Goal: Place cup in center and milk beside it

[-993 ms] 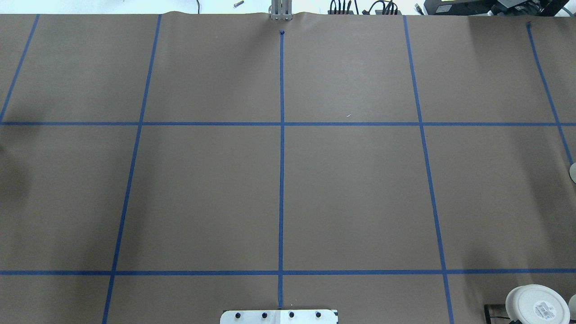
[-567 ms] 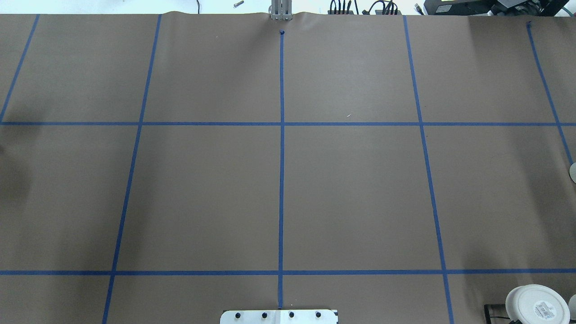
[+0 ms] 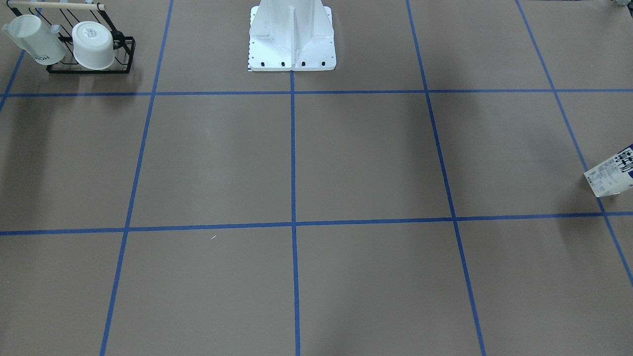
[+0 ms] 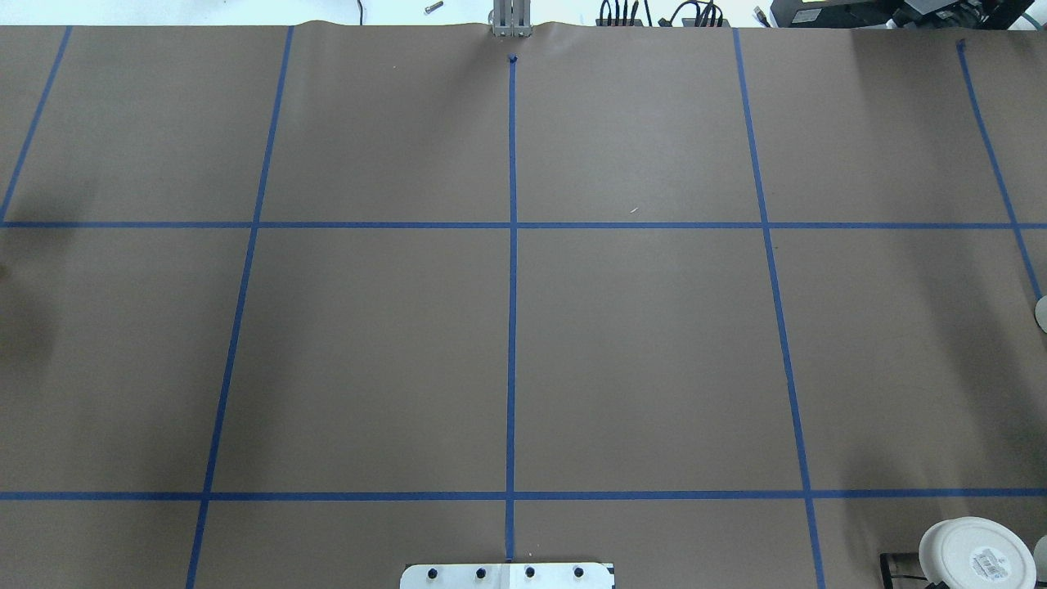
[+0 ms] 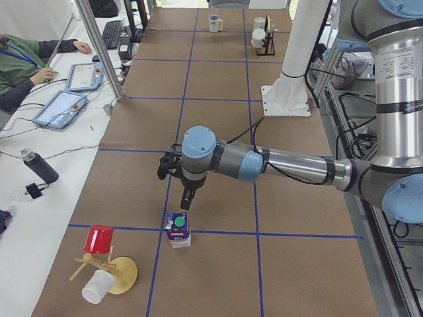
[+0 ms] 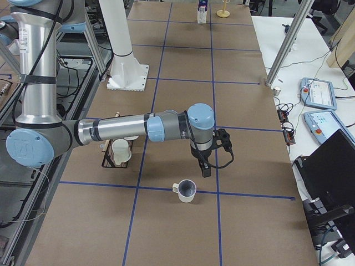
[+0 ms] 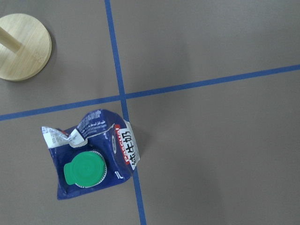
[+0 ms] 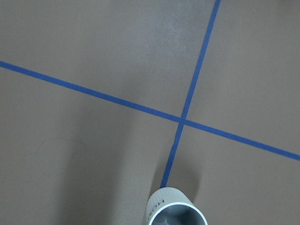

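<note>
The cup (image 6: 187, 191), a white mug with a grey inside, stands upright on a blue tape line near the table's right end. It shows at the bottom of the right wrist view (image 8: 176, 212). My right gripper (image 6: 205, 170) hovers just above and beside it; I cannot tell if it is open. The milk (image 5: 177, 229), a navy-and-white carton with a green cap, stands near the left end, also in the left wrist view (image 7: 91, 157) and the front view (image 3: 610, 173). My left gripper (image 5: 187, 201) hangs just above it, state unclear. The center (image 4: 511, 360) is bare.
A black wire rack (image 3: 123, 62) holds a wide white cup (image 3: 93, 45) and another mug (image 3: 34, 39) near the robot's right side. A wooden stand (image 5: 119, 274) with a red cup (image 5: 99, 239) is at the left end. The white robot pedestal (image 3: 292, 39) stands at the near edge.
</note>
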Robot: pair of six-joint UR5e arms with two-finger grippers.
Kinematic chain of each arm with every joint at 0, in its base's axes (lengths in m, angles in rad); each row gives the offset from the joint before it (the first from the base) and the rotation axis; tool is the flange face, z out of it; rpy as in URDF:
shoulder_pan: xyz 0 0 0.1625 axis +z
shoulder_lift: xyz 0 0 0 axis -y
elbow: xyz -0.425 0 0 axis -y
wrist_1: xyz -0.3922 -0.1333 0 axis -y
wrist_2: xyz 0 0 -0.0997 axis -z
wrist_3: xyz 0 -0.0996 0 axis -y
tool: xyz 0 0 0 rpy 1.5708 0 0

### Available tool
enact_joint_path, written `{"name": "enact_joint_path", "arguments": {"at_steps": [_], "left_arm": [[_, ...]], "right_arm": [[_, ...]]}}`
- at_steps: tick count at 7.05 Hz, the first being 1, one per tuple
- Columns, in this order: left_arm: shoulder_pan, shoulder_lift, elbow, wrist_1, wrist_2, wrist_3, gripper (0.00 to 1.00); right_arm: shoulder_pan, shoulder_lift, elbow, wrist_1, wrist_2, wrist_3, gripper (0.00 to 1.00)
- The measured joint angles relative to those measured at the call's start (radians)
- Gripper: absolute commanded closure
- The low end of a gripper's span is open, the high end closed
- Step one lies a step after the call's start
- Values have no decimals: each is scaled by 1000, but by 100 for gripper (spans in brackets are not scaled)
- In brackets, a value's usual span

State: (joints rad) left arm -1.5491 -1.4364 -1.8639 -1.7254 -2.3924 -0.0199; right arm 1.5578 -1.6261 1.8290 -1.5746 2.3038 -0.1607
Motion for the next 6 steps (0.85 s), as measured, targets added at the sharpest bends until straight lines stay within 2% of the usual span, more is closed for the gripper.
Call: {"name": "enact_joint_path", "arguments": {"at_steps": [3, 4, 6], "left_arm": [[-3, -15, 53, -259, -1, -9, 2], [-3, -11, 63, -295, -3, -9, 2], [-4, -2, 68, -324, -4, -8, 2]], "right_arm": [[1, -20, 26, 29, 33, 0, 0], [-1, -47, 15, 93, 45, 8, 0], [-32, -101, -17, 234, 72, 143, 3]]}}
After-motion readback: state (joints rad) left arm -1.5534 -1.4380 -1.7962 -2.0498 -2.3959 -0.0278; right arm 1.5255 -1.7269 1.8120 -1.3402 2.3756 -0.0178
